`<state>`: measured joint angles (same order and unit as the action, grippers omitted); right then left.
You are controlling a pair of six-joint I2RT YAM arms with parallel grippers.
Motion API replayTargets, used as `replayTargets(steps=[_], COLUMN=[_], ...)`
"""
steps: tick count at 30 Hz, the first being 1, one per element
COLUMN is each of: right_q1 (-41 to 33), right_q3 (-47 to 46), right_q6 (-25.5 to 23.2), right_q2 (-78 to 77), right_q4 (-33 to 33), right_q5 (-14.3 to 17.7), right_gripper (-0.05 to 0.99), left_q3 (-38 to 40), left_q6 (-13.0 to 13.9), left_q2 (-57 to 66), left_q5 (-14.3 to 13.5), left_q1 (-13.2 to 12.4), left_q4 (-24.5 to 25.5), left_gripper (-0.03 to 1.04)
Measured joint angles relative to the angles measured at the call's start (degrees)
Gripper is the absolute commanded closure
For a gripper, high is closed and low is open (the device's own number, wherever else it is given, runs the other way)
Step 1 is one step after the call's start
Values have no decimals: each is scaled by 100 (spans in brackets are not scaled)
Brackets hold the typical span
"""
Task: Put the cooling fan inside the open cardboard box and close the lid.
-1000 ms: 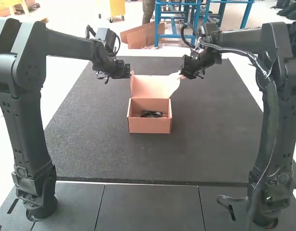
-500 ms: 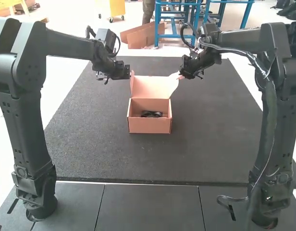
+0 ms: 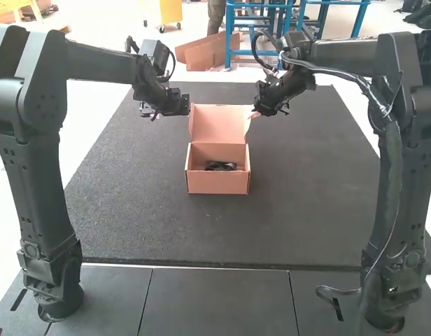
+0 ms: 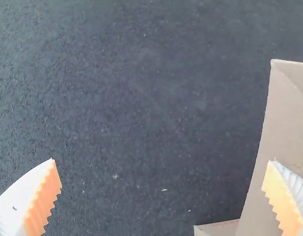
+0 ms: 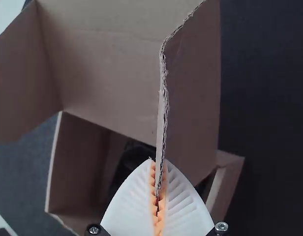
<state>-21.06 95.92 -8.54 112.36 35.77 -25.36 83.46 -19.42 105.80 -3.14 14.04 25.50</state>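
Box (image 3: 217, 180): one, one fan (image 3: 219, 166) inside; right gripper (image 5: 157, 192) clamped on lid flap (image 5: 191, 98); left gripper (image 3: 181, 107) spread.

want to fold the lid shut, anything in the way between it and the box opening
Nothing visible does. The fan lies low inside the box, under its rim. The right gripper pinches the lid by its side flap; the open left gripper sits beside the lid's other edge.

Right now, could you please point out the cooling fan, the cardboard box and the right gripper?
cooling fan (image 3: 220, 166), high view, dark top.
cardboard box (image 3: 217, 180), high view, front wall.
right gripper (image 5: 158, 172), right wrist view, between its fingertips.
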Motion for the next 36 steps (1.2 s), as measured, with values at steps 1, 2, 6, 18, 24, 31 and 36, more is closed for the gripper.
replayTargets(steps=[1,2,6,18,24,31,36], right_q1=[-26,-48,-101,-105,-155,-341,-385], right_q3=[0,2,0,-358,-664,-1016,-1169], right_q6=[20,35,90,223,260,280,280], right_q2=[-11,-22,-42,-378,-577,-776,-872], right_q4=[57,107,234,374,376,385,378], right_q5=[2,4,4,133,170,221,245], right_gripper=[94,94,94,94,94,94,94], left_q3=[0,0,0,-9,-190,-428,-538], left_q6=[0,2,0,-66,-85,-85,-83], left_q2=[0,0,0,0,-105,-400,-535], left_q5=[13,20,63,356,424,426,428], left_q1=[0,0,0,57,66,164,184], left_q4=[39,66,203,518,581,645,658], left_gripper=[4,4,4,4,4,4,4])
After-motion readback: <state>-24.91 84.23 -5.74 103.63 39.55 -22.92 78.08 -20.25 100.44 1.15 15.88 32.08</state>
